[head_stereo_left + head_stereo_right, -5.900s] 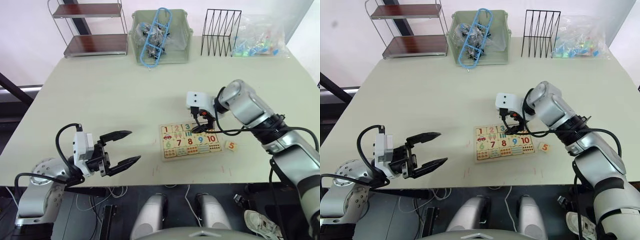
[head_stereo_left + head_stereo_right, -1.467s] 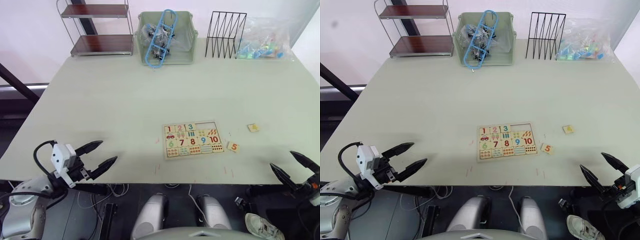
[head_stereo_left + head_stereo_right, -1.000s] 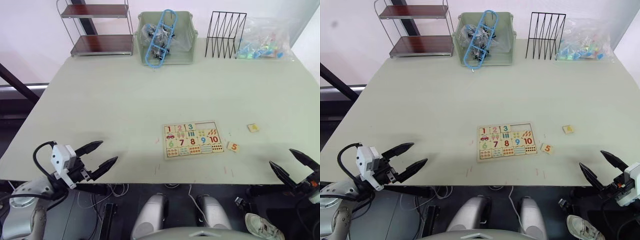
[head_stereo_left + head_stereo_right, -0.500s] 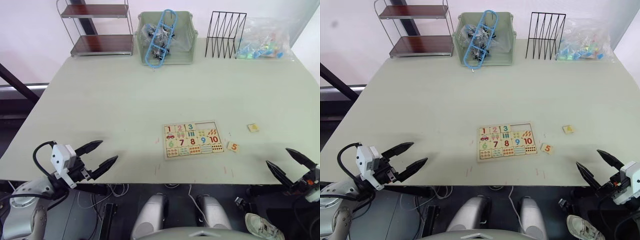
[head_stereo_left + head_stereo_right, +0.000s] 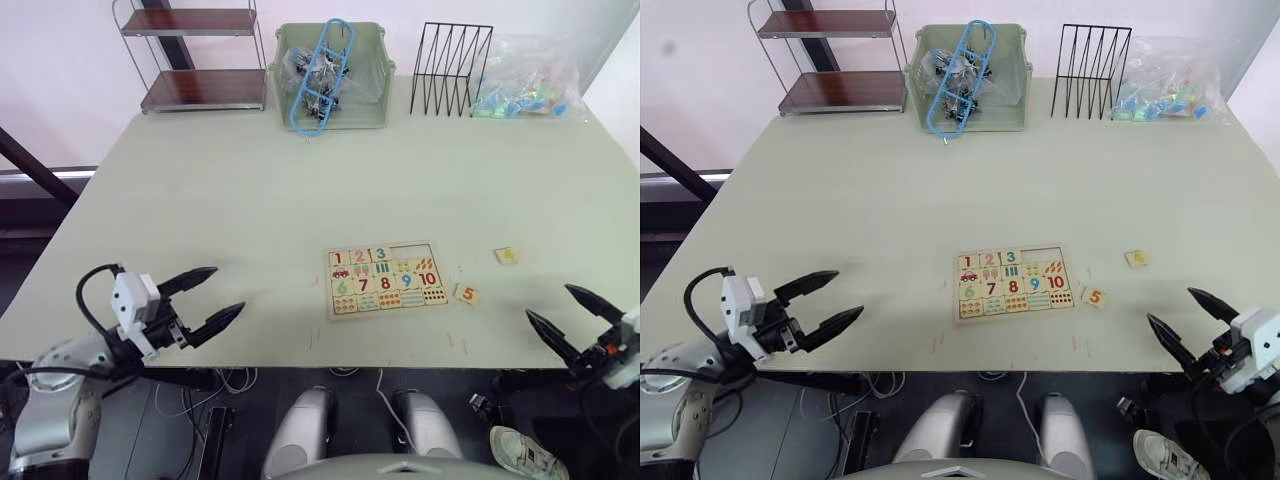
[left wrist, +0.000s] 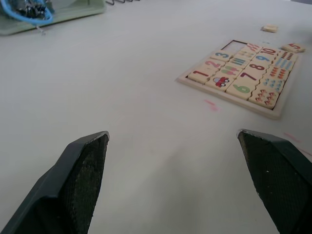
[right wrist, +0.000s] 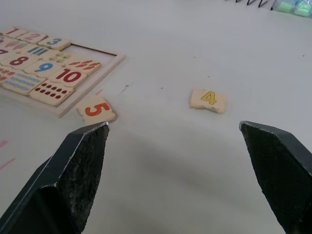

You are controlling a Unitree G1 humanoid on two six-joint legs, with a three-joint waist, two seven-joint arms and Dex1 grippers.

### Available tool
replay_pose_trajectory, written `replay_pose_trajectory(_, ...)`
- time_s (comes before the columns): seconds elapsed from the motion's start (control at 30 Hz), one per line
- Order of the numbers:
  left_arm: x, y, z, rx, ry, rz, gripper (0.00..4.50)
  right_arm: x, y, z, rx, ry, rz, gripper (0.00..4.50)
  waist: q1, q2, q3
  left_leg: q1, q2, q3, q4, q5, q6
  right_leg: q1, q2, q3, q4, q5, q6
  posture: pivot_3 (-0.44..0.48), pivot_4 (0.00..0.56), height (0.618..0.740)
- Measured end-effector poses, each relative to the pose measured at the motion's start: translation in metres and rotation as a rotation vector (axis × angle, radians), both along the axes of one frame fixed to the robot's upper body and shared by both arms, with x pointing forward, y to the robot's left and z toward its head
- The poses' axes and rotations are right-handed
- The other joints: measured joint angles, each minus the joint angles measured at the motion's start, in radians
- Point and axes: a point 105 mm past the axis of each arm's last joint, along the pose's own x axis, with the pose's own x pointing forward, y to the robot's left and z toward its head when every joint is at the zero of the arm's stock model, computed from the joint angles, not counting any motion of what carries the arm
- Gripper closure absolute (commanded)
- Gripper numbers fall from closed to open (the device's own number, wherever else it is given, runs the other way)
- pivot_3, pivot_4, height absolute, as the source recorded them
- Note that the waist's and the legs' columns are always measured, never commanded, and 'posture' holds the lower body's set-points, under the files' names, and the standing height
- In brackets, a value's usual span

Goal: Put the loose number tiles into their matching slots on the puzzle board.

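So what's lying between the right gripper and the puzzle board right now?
The loose 5 tile lies there, just off the puzzle board, seen from the right gripper in its wrist view; the loose 4 tile is there too, a little farther back.

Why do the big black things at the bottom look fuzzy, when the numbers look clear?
In the right wrist view, the right pincer's black fingers sit close to the lens and look soft, while the pale wooden tile with the orange 5 and the one with the yellow 4 stay readable.

You have pale desk (image 5: pixel 220 190). Far edge, your left to right: two-tier wire shelf (image 5: pixel 190 55), green bin (image 5: pixel 330 75) with blue plastic frame (image 5: pixel 318 70) sticking out, black wire rack (image 5: pixel 452 68), clear bag of coloured bits (image 5: pixel 525 80). Pink marks on desk near front edge.
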Motion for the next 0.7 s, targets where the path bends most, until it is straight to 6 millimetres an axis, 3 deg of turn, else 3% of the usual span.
replay_pose_trajectory(0.33,0.007,-0.027,0.008,-0.018,-0.023,-0.165,0.0,0.045,0.0,0.008,-0.026,0.016,-0.102,0.01,-0.001,0.0,0.0,0.0,-0.001,0.0,0.0,0.0,0.0,0.0,0.0,0.0,0.001,0.0,0.0,0.0,0.15,0.739)
replay_pose_trajectory(0.7,0.007,-0.051,0.024,-0.028,-0.073,-0.38,0.0,0.086,0.016,0.008,-0.003,0.12,-0.201,0.01,-0.002,0.0,0.0,0.0,-0.001,0.0,0.001,0.0,0.0,0.0,0.001,0.0,0.001,0.0,0.0,0.0,0.15,0.739)
